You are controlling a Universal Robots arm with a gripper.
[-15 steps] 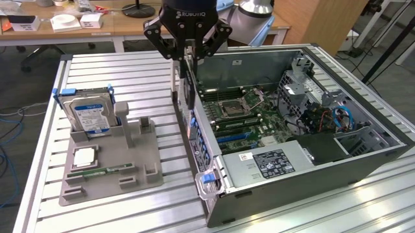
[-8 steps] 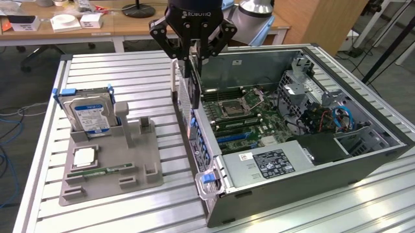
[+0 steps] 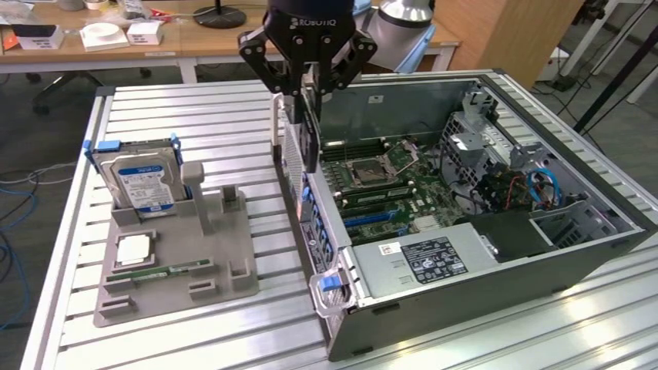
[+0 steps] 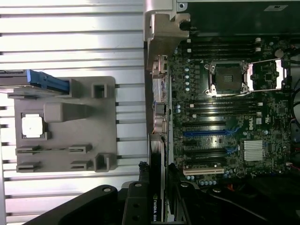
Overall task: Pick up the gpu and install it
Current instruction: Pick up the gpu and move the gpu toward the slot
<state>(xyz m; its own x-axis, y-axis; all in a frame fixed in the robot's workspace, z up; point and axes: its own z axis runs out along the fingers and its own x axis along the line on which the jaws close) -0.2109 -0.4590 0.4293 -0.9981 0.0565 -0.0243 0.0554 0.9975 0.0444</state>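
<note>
Claw (image 3: 305, 94): partly closed, pinching the gpu (image 3: 297, 127) by its top edge.
Gpu: off the worktop (image 3: 206, 108), held on edge over the back wall of the open computer case (image 3: 494, 262), beside the motherboard (image 3: 381, 185).
Grey holder (image 3: 175, 270): well apart, hard drive (image 3: 142, 181) standing in it.
</note>
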